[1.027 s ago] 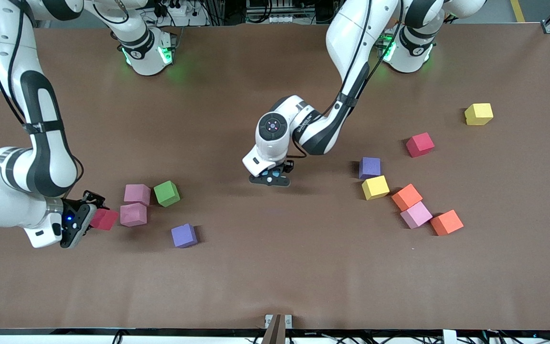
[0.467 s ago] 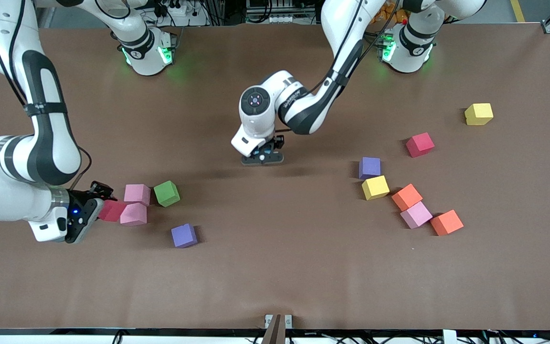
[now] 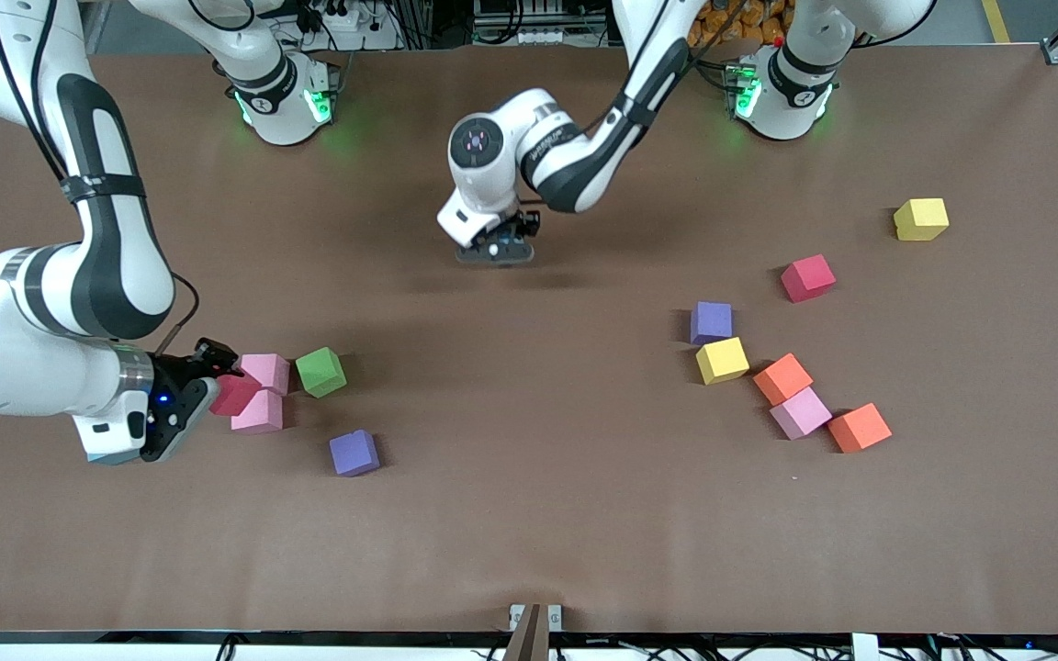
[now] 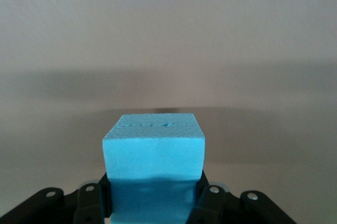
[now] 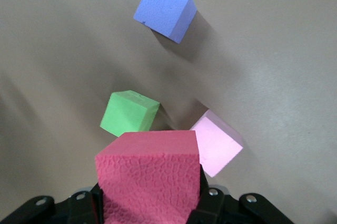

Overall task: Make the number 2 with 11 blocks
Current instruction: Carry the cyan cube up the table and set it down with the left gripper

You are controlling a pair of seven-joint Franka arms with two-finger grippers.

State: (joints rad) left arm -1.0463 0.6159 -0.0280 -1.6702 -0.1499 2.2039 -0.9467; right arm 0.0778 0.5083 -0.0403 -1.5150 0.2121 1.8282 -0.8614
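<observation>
The right hand [image 3: 217, 390] has carried its red block [image 3: 235, 393] up off the desk [image 3: 529, 514] over the last second, from beside the pink pair toward the right arm's end to a spot over the near pink block [image 3: 257, 413]. Its fingers are clamped on the cube. Below the hand lie a second pink block [image 3: 264, 370], a green block [image 3: 320, 371] and a purple block [image 3: 354, 453].

The left hand [image 3: 495, 250] has drawn away toward its base and hangs over bare desk in the middle, gripping a blue block [image 4: 154, 153].

So both arms are mid-carry, and no row of the 2 is laid yet, by my reading. The remaining blocks [image 3: 782, 378] sit loose toward the left arm's end: purple, yellow, orange, pink, orange, red, and a lone yellow one.

Every piece is a square-edged matte foam cube. The red one's face is pebbled, the blue one finely pitted with a row of small dents. The desk is a flat brown sheet.
</observation>
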